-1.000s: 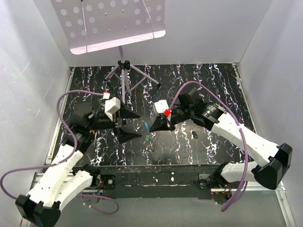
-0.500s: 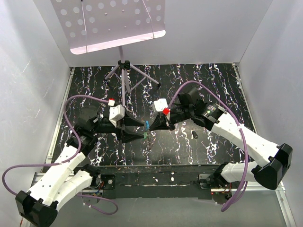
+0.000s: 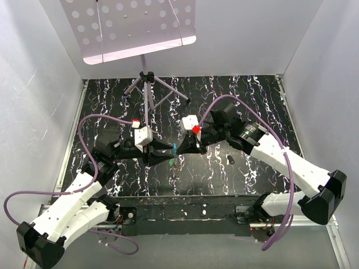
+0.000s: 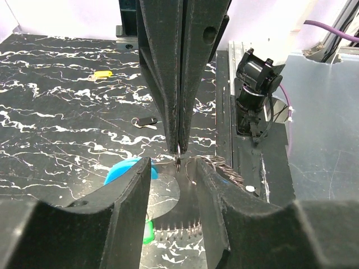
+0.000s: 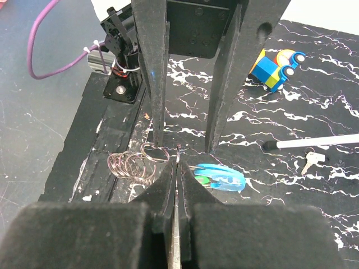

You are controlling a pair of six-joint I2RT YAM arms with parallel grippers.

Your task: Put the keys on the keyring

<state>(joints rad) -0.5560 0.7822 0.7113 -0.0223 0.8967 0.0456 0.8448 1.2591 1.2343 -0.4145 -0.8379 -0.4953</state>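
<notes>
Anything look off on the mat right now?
One stray: a blue-and-yellow toy seems to lie on its side on the mat, unrelated to the keyring pinched in the right gripper. Nothing looks spilled or damaged.

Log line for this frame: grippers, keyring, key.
right gripper: shut on keyring wire loop | left gripper: open, jaws straddling that pinch | key: loose on mat, untouched

You see both hands meet tip to tip above the middle of the desk [image 3: 252, 95], left hand [image 3: 169, 153] on the left, right hand [image 3: 178, 149] on the right, the keyring [image 5: 219, 174] between them. A tripod [image 3: 147, 84] stands behind them; a key [image 4: 147, 121] lies on the desk, right of the right hand.
</notes>
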